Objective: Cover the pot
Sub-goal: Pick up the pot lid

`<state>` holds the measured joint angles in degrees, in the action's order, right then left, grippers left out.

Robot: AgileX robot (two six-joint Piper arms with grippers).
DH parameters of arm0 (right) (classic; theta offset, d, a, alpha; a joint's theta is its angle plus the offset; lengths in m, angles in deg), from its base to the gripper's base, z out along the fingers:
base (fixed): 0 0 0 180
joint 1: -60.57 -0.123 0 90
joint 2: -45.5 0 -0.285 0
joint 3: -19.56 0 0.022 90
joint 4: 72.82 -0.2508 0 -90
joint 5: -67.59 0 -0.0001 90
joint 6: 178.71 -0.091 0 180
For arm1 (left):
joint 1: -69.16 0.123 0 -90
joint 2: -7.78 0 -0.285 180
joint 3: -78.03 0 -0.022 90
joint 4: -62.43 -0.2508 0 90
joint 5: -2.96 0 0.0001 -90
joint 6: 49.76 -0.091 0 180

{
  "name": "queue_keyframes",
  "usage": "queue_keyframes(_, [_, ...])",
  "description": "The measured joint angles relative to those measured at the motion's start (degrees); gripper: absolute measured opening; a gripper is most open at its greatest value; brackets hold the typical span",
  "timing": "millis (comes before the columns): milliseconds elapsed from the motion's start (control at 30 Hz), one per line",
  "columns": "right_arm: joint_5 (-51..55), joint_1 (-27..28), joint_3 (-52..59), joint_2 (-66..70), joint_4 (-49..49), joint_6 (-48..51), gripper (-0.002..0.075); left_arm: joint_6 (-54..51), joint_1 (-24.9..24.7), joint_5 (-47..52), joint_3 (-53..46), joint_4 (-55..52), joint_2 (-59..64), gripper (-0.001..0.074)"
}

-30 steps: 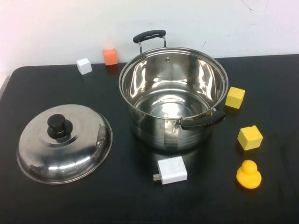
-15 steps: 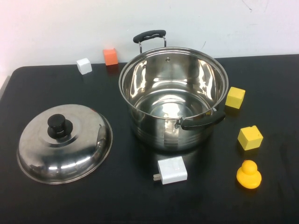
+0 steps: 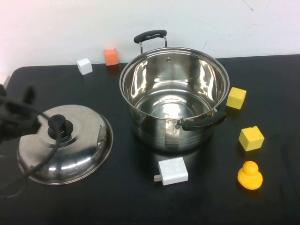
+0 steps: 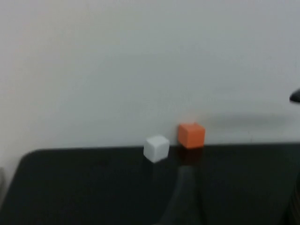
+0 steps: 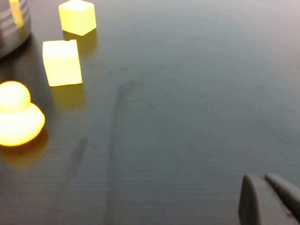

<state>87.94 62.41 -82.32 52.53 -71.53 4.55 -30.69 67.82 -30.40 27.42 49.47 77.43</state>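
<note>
Nearest the camera, at the lower middle of the high view, a white charger point(image 3: 172, 171) is lying flat on the black desk point(image 3: 140, 201), and a yellow duck point(image 3: 249, 175) is sitting at the lower right. Just beyond the duck, a yellow block point(image 3: 251, 138) is resting on the desk, with a second yellow block point(image 3: 236, 98) farther back, beside the pot's right wall.

At the left, the lid point(image 3: 65, 143) is lying dome up with its black knob point(image 3: 60, 124) on top. The left gripper point(image 3: 18, 117) is showing as a dark blur at the left edge, overlapping the lid's left rim, with a cable trailing across the dome; I cannot tell whether its fingers are apart or together.

The pot point(image 3: 174, 98) is standing upright and uncovered in the middle of the frame, well apart from the lid, with nothing lying between them. At the back, a white cube point(image 3: 84, 66) and an orange cube point(image 3: 110, 56) are sitting near the wall.

The right gripper point(image 5: 269, 199) is appearing only in the right wrist view, its fingers point(image 5: 251, 199) lying together above bare desk.

Half a second ago the left edge held no arm; the left gripper has since come in beside the lid. Everything else is lying where it was.
</note>
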Motion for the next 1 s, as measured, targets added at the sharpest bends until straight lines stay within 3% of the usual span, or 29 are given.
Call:
queue_keyframes(67, [0.00,0.00,0.00,0.00,0.00,0.00,-0.0002,1.19,0.00,-0.54,1.41,-2.45,4.30,0.0539])
queue_keyframes(167, [0.00,0.00,0.00,0.00,0.00,0.00,-0.0002,2.61,0.00,-0.54,4.00,-5.68,10.12,0.0622])
queue_keyframes(533, [0.00,0.00,0.00,0.00,0.00,0.00,-0.0002,3.13,0.00,-0.54,7.65,-9.87,26.61,0.0641])
queue_keyframes(667, [0.00,0.00,0.00,0.00,0.00,0.00,-0.0002,2.90,0.00,-0.54,7.65,-9.87,29.20,0.0582])
queue_keyframes(800, [0.00,0.00,0.00,0.00,0.00,0.00,-0.0002,1.95,0.08,-1.20,7.77,-9.73,29.89,0.0351])
queue_keyframes(833, [0.00,0.00,0.00,0.00,0.00,0.00,-0.0002,1.86,0.08,-1.25,7.78,-9.73,29.89,0.0328])
queue_keyframes(1000, [0.00,0.00,0.00,0.00,0.00,0.00,-0.0002,1.52,0.08,-0.79,7.78,-9.43,29.47,0.0333])
